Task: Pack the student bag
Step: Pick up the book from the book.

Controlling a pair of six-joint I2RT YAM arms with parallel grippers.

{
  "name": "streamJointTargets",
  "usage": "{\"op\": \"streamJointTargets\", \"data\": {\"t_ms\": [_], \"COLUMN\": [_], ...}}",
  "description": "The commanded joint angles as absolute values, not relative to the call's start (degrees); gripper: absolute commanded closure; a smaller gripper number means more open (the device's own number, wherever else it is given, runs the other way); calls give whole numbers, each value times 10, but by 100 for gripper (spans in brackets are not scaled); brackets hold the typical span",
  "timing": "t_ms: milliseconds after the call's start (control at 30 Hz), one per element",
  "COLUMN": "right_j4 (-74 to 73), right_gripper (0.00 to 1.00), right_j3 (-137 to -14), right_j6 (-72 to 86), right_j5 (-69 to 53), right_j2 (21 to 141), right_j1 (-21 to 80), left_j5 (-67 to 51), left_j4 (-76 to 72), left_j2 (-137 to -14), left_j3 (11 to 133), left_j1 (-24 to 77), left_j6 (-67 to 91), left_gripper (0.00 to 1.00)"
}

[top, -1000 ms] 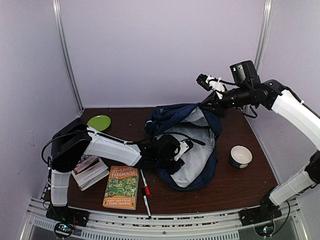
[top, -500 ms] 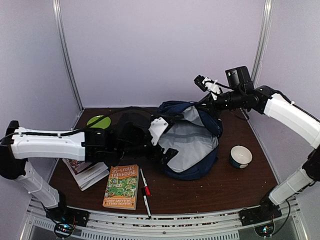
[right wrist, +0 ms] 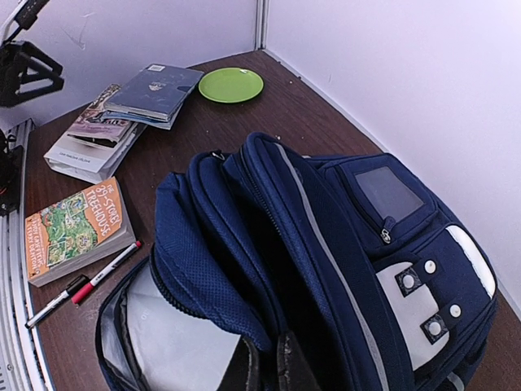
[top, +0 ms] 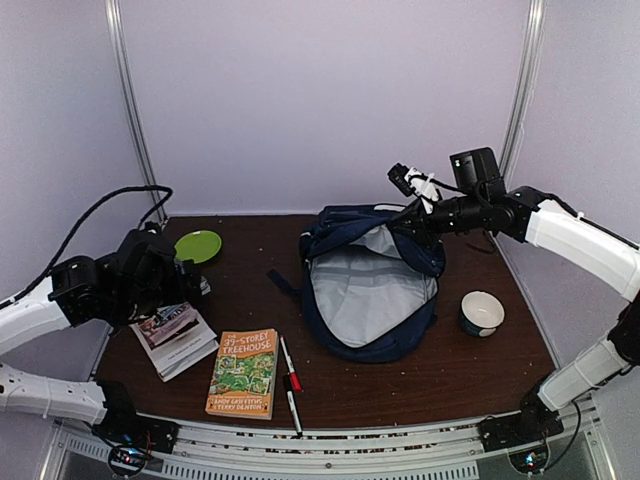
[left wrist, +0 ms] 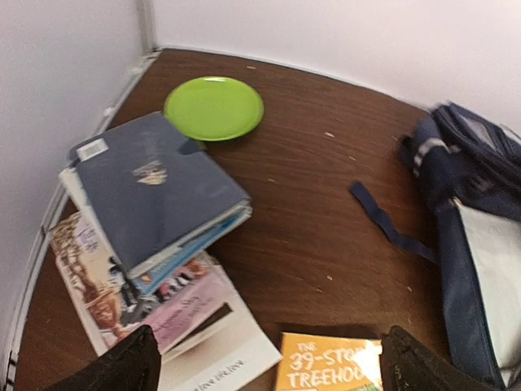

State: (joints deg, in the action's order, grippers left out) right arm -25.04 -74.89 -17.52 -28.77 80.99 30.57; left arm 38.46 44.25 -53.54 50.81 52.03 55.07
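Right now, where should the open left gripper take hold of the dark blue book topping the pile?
By its long page edge, the side of the dark blue book facing the student bag, left gripper coming from the table's middle, one finger above, one below. That edge seems to overhang the magazines beneath, leaving room; the opposite side lies near the wall.

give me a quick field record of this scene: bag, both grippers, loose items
student bag: lying open on table, grey lining showing, nothing visible inside
right gripper: shut on bag's top edge, holding it up
left gripper: open, empty, near book stack
unpacked: Treehouse book, two markers, book stack, green plate, bowl
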Motion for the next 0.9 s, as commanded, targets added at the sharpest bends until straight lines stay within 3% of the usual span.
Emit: {"op": "streamJointTargets", "data": {"t_ms": [0,200,367,533,633,867], "right_j4": [-198,-183,-176,-170,-167,-165], "right_gripper": [100,100,100,100,100,100], "right_j3": [-736,-709,-701,-692,-687,-682], "right_j6": [-167,-169,-169,-169,-170,-172], "right_j5": [-294,-296,-300,-304,-306,-313], "right_j2": [778,764,761,759,758,756], "right_j1": [299,299,298,298,297,294], "left_j5": [338,150,1,-20,-47,-42], "left_j4": [502,428,305,204,175,176], "left_j2": [-487,-464,-539,-603,-649,-729], "left_j3": [471,420,398,399,412,454], "left_j1": [379,147,1,-48,-81,-115], "left_j6": [622,574,543,555,555,550], "left_gripper": [3,4,15,26,27,18]}}
